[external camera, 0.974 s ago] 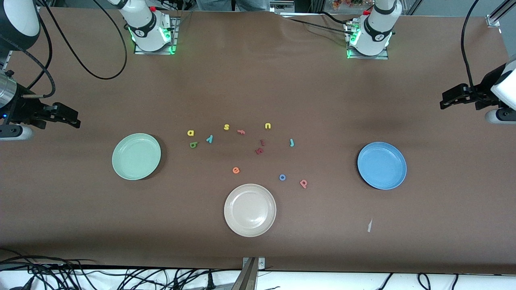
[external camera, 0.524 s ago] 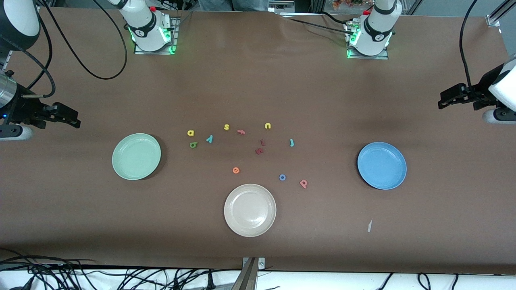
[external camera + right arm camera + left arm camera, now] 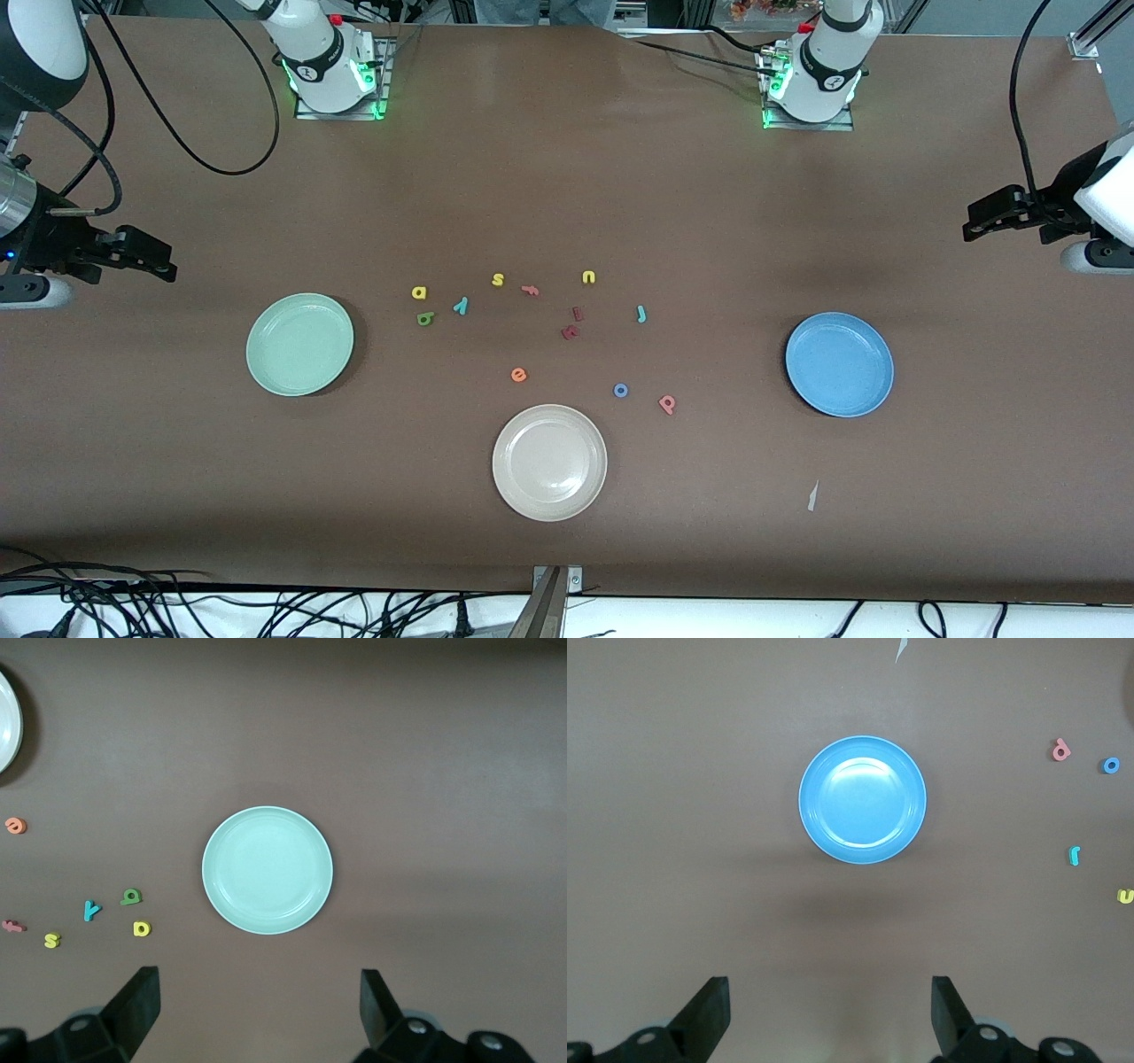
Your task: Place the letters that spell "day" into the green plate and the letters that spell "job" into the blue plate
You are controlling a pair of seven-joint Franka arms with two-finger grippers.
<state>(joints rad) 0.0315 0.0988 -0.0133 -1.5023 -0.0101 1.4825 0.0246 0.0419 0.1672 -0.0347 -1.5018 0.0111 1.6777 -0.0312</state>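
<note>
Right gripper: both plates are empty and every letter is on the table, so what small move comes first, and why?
Probably bring the open right gripper from above the green plate over to the yellow "a". That letter, the green "d" and the teal "y" lie beside that plate, at the right arm's end. The left gripper, open too, waits over the blue plate.

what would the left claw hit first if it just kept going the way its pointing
Probably bare table. The left claw, open, points down at the brown surface with nothing between its fingers; the blue plate lies slightly ahead of that line, so it would likely miss it, though depth is hard to judge.
</note>
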